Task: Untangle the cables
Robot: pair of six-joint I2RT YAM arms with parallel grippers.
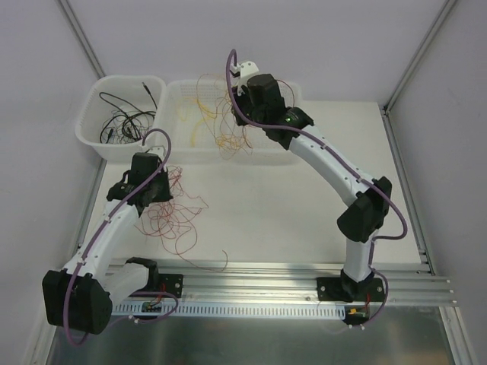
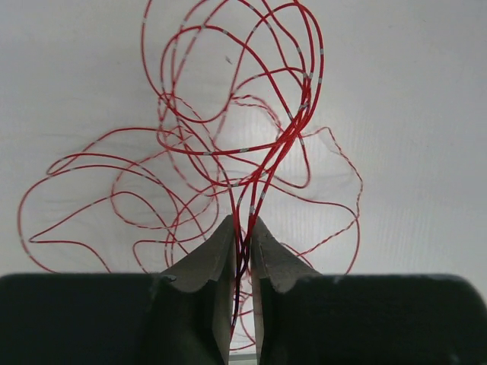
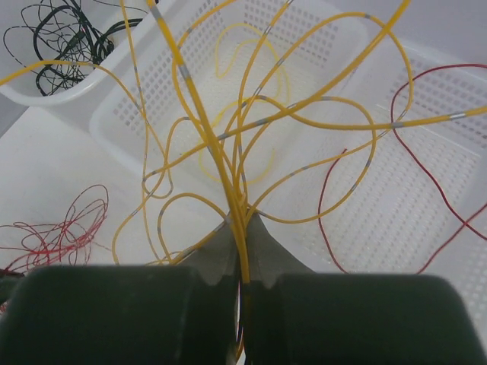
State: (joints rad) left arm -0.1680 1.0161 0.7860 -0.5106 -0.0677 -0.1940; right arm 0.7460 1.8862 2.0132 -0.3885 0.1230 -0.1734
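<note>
The cables are thin wires sorted by colour. On the table at the left lies a loose heap of red cables (image 1: 173, 217), and my left gripper (image 1: 157, 188) is shut on a bunch of those red cables (image 2: 228, 114), which run between its fingertips (image 2: 242, 228). My right gripper (image 1: 242, 82) hangs over the white basket (image 1: 198, 156) at the back. It is shut on a bundle of yellow cables (image 3: 251, 122), and their loops trail into that basket. Black cables (image 1: 122, 122) lie in the smaller basket (image 1: 87, 135) at the back left.
In the right wrist view a single red strand (image 3: 426, 175) lies over a perforated basket (image 3: 411, 243) on the right. The red heap (image 3: 61, 228) shows at the lower left, the black cables (image 3: 61, 38) at the top left. Grey walls close in the table.
</note>
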